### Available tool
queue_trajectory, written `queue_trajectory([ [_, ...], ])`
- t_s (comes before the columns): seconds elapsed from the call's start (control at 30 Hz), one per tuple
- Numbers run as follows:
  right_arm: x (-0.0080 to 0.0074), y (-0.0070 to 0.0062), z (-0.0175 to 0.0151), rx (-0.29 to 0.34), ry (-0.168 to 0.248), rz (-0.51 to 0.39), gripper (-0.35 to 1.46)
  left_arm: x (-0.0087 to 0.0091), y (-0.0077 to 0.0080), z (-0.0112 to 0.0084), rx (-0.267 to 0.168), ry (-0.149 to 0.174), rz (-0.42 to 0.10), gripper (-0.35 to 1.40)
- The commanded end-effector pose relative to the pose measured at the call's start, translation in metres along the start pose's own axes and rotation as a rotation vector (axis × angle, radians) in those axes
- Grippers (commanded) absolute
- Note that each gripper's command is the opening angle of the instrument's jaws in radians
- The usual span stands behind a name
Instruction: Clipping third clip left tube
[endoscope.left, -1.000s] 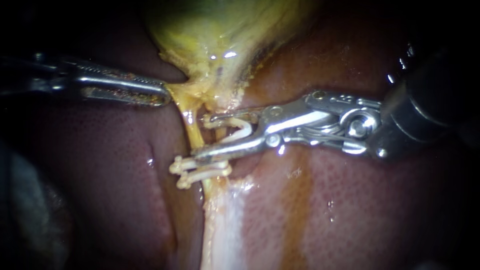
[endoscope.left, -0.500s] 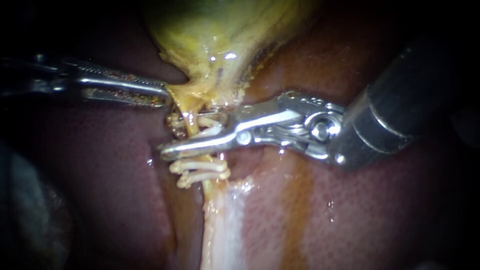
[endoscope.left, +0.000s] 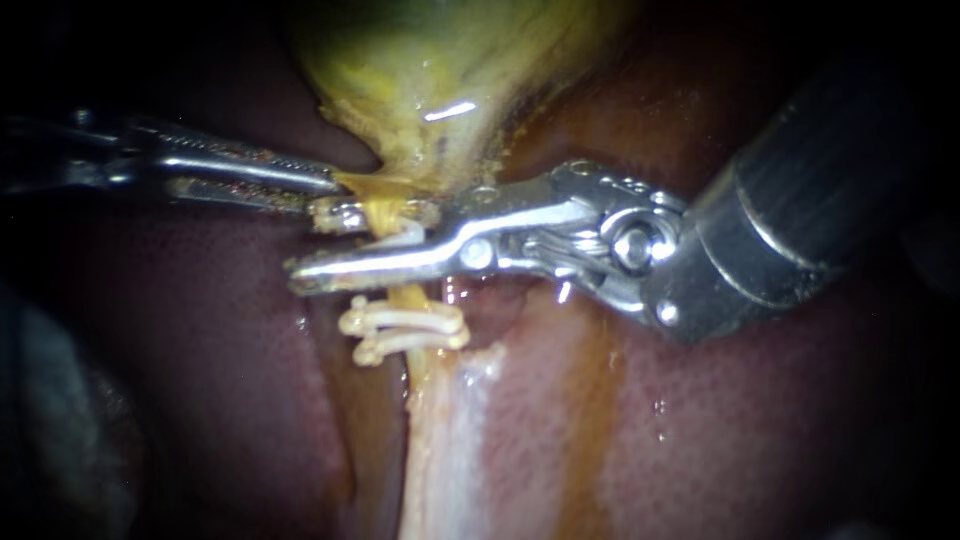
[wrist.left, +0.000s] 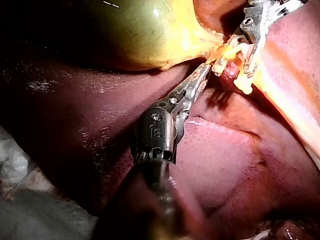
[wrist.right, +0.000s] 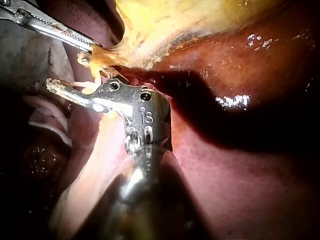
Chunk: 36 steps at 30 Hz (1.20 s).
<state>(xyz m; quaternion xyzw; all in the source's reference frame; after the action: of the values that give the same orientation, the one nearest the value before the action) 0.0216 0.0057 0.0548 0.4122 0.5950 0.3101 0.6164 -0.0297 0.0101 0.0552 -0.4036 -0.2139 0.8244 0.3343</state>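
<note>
**While the jaws straddle the left tube, the third clip is not yet squeezed home**

Since the left tube (endoscope.left: 405, 297) is a thin, wet, yellow strand, expect it to be soft, slippery and easy to tear or pull off. It runs down from the foot of the gallbladder (endoscope.left: 430, 60) across the liver (endoscope.left: 200, 380).

- Two pale clips (endoscope.left: 405, 330) already sit on the tube, side by side.
- Left instrument (endoscope.left: 335, 186): jaws closed down on the yellow tissue (endoscope.left: 375, 184) at the gallbladder's foot. Judged to be keeping the strand taut.
- Right instrument (endoscope.left: 310, 246): jaws stand part-way apart and carry the new clip (endoscope.left: 403, 236) between them, both jaws bearing on it. The tube passes through the gap, so the clip is around it, not beside it. The clip looks unlatched.

Best place to bite, as a judgement: square across the tube, on the short stretch between the left jaw tips and the two seated clips, without touching either.

Surface: the liver below is glossy, wet and yielding, with nothing firm to brace on. The right lower jaw's tip hangs just over it and could dig in.

Room: tight. The left jaw tips are just beside the right upper jaw, and the seated clips are near the lower one. A pale band (endoscope.left: 445, 430) lies just beside the tube lower down and should stay out of the bite.
</note>
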Motion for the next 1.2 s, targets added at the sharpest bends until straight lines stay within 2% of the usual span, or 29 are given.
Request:
queue_trajectory([
  [0.03,0.0002,-0.0001,-0.0001,0.001,-0.001,0.002,0.44,0.0000,0.0000,0.0000,-0.001,0.000,0.000,-0.35],
  [0.2,0.0006,-0.0003,-0.0006,0.003,-0.001,0.005,0.36,0.0000,0.0000,0.0000,-0.001,0.000,0.000,-0.35],
  [0.33,0.0005,-0.0003,-0.0010,0.004,-0.002,0.023,0.23,0.0000,0.0000,0.0000,-0.001,0.000,0.000,-0.35],
  [0.53,0.0004,-0.0004,-0.0016,0.006,-0.004,0.047,-0.08,0.0000,0.0000,0.0000,-0.001,0.000,0.000,-0.35],
  [0.63,0.0003,-0.0005,-0.0019,0.007,-0.005,0.100,-0.25,0.0000,0.0000,0.0000,-0.001,0.000,0.000,-0.35],
  [0.67,0.0003,-0.0005,-0.0020,0.007,-0.006,0.124,-0.35,0.0000,0.0000,0.0000,-0.001,0.000,0.000,-0.35],
  [0.7,0.0002,-0.0005,-0.0022,0.007,-0.007,0.147,-0.35,0.0000,0.0000,0.0000,-0.001,0.000,0.000,-0.35],
  [1.2,0.0000,-0.0003,-0.0028,0.007,-0.011,0.146,-0.35,0.0000,0.0000,0.0000,-0.001,0.000,0.000,-0.35],
])
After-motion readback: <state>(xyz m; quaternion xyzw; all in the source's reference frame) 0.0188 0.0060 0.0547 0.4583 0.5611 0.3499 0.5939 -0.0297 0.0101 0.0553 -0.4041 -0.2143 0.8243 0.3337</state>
